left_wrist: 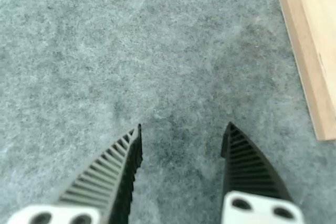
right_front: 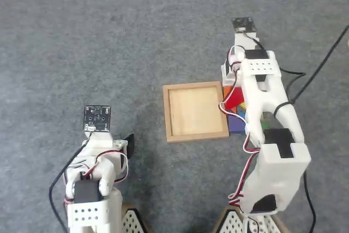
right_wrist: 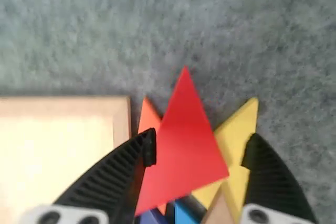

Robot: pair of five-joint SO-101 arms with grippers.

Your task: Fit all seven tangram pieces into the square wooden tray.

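Red triangle (right_wrist: 184, 140), within right end effector (right_wrist: 200, 148)

Count: 1 square wooden tray (right_front: 197, 135); 2 tools, the left tool (left_wrist: 184, 126) and the right tool (right_wrist: 201, 140); 7 tangram pieces (right_front: 234, 102) told apart by colour in one overlapping heap, namely 1 red piece (right_wrist: 184, 145), 1 orange piece (right_wrist: 148, 118), 1 yellow piece (right_wrist: 239, 129), 1 blue piece (right_wrist: 185, 214), 1 purple piece (right_wrist: 152, 217), 1 tan piece (right_wrist: 216, 214) and 1 green piece.
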